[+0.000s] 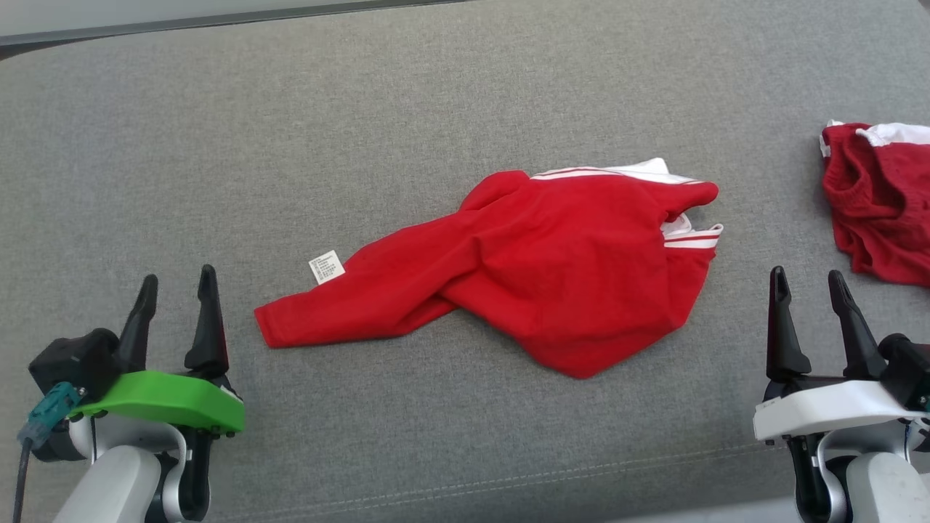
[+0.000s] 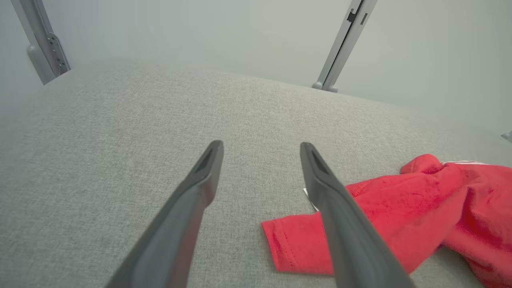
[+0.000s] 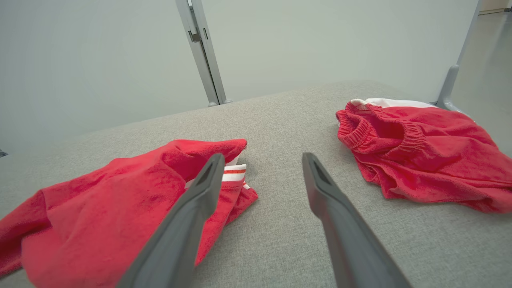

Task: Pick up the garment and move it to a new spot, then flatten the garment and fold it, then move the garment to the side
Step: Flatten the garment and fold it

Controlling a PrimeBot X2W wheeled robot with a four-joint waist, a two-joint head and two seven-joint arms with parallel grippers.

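Jaws on both arms are released and grasp nothing. The left jaws, dark fingers (image 1: pixel 208 319) spread apart, sit at the near left corner of the grey upholstered surface (image 1: pixel 436 94). The right jaws, fingers (image 1: pixel 781 327) equally spread, sit at the near right corner. A red top (image 1: pixel 552 269) lies crumpled near the middle of the surface, slightly towards the right edge. One long flap stretches out towards the near left corner and ends near the left jaws without touching them. A white care label (image 1: pixel 327 266) pokes out from the far side of that flap. White striped trim (image 1: pixel 694 238) shows on the top's right end. A pair of red shorts (image 1: pixel 879 211) with a gathered waistband lies bunched at the right edge, well apart from the top. In the right wrist view, the open fingers point at bare surface between the top (image 3: pixel 100 200) and the shorts (image 3: pixel 420 160).
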